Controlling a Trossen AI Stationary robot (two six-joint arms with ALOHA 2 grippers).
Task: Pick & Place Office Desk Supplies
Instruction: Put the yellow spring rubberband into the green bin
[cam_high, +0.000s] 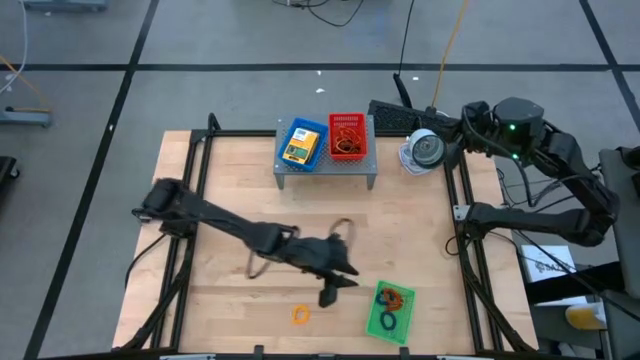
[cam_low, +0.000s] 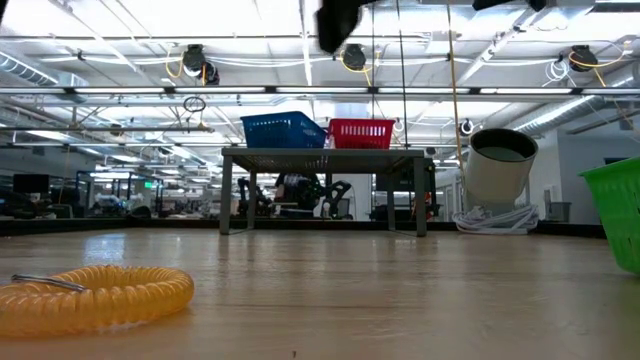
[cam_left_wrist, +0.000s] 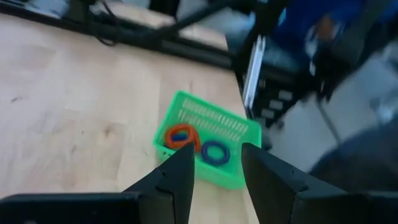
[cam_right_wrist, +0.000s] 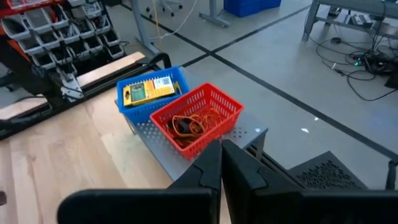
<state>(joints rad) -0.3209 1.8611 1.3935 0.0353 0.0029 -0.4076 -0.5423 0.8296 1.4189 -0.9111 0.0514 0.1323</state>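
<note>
My left gripper (cam_high: 330, 296) hangs open above the table's near middle, between an orange ring (cam_high: 301, 315) lying flat on the wood and the green mesh tray (cam_high: 390, 311). In the left wrist view the open fingers (cam_left_wrist: 217, 152) hold nothing; the green tray (cam_left_wrist: 208, 148) beyond them contains an orange ring (cam_left_wrist: 181, 135) and a blue ring (cam_left_wrist: 215, 152). The loose orange ring (cam_low: 95, 295) fills the near left of the low view. My right gripper (cam_right_wrist: 221, 155) is shut and empty, waiting beyond the table's far right corner.
A grey perforated shelf (cam_high: 325, 170) at the far middle carries a blue tray (cam_high: 303, 143) with a yellow crayon box and a red tray (cam_high: 348, 135) with rubber bands. A round white-and-grey device (cam_high: 424, 150) stands to its right. Black frame rails (cam_high: 462, 250) run along both sides.
</note>
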